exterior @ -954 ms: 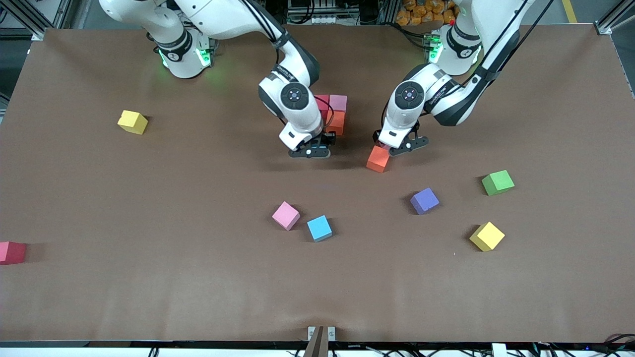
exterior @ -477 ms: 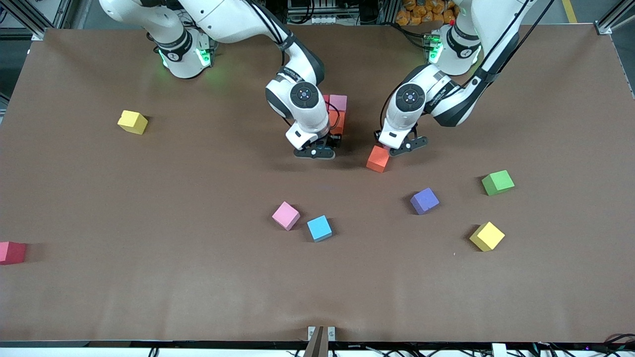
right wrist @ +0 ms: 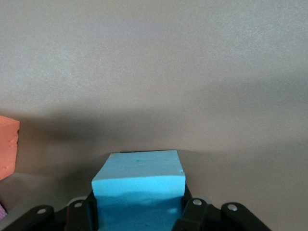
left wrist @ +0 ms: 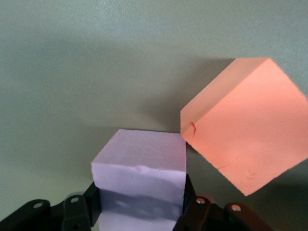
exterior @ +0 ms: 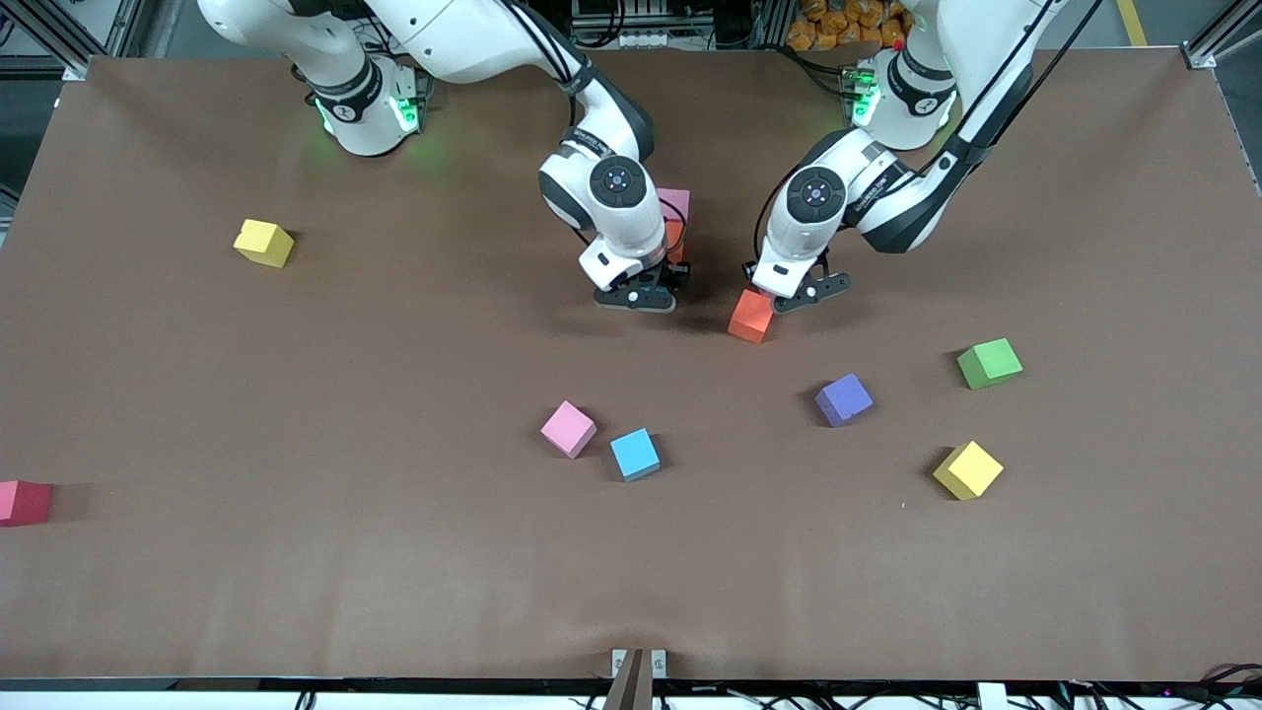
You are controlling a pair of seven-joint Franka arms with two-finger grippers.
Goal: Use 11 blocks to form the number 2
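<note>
Carrying a light blue cube (right wrist: 138, 185) clamped between its jaws, the right gripper (exterior: 639, 293) had slid toward the left arm's end, now hiding most of the started digit, of which only a pink cube (exterior: 676, 202) and an orange sliver showed. Beside it, the left gripper (exterior: 786, 292) was closing on a pale pink cube (left wrist: 139, 173), just beside a loose orange cube (exterior: 751, 316). Judging by this, two more blocks were about to join the number 2, with most cubes lying scattered nearer the camera.

Even, bright light from above
Soft short shadows lie on the brown surface (exterior: 296, 394); both wrist views look dimmer, slightly soft.
</note>
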